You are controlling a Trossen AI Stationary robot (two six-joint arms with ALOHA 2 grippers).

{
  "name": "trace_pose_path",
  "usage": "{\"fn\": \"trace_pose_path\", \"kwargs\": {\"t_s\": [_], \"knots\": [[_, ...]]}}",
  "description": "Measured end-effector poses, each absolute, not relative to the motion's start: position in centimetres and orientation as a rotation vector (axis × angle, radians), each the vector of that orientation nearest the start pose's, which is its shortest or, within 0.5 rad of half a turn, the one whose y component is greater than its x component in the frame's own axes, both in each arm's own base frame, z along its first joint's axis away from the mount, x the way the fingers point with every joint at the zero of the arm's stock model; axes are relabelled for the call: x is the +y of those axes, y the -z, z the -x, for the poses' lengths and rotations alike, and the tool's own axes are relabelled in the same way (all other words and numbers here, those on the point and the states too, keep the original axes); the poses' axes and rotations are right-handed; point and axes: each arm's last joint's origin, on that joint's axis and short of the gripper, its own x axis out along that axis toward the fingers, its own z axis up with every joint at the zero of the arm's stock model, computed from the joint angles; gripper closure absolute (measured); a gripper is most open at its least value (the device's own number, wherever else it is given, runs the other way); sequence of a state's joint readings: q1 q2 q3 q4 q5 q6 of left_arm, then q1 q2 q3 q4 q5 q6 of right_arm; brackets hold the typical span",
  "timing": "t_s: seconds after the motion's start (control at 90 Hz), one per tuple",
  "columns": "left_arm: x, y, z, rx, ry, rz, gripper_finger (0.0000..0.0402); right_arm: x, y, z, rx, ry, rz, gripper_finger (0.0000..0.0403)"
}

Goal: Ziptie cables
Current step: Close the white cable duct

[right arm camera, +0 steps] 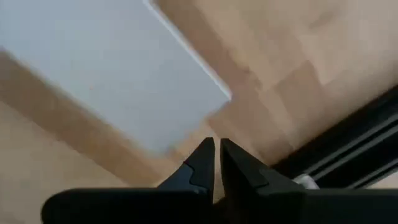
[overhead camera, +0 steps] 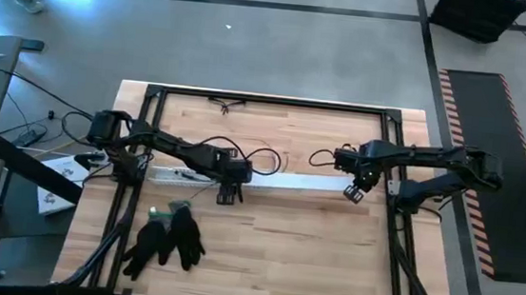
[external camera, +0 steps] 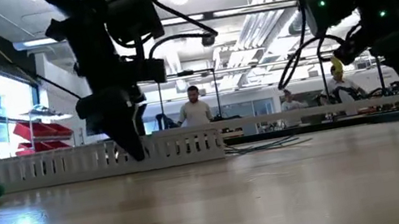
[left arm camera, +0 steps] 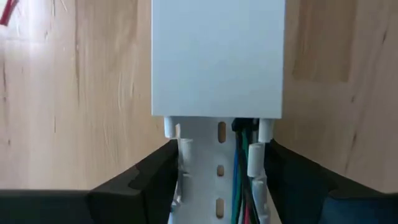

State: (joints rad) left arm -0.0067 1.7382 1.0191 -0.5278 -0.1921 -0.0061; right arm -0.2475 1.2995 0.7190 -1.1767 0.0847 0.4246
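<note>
The wooden counter (external camera: 216, 208) is lying closest to the low camera, and it is carrying everything.

On it, a long white slotted channel (overhead camera: 270, 181) is running across the middle. Part of it is wearing a flat white lid (left arm camera: 217, 56); the rest is sitting open, so the wires inside can be reached.

The left tool (left arm camera: 219, 186) is sitting down over the open part of the channel. Its two fingers are spread, one on each side wall, and they are touching or almost touching the walls. It is probably there to keep the channel from sliding.

The right tool (right arm camera: 217, 163) is hovering by the far end of the lid, with its fingers pressed together and pinching nothing. It seems to be waiting.

Black gloves (overhead camera: 167, 239) are lying nearer the front edge, out of the way.

The cables (left arm camera: 244, 168) are lying inside the open channel, between the left tool's fingers, green and blue ones side by side. More thin wires (external camera: 267, 145) are spilling onto the counter.
</note>
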Motion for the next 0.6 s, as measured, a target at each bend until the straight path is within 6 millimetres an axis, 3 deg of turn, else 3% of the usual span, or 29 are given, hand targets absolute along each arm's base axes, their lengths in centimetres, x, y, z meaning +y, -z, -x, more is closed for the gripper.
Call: {"fn": "trace_pose_path", "kwargs": {"t_s": [0.6], "knots": [[-0.15,-15.68,-31.95,1.229,-0.159,-0.144,0.0205,-4.41,-17.8,-16.42,1.659,0.673,-0.483,0.0392]]}}
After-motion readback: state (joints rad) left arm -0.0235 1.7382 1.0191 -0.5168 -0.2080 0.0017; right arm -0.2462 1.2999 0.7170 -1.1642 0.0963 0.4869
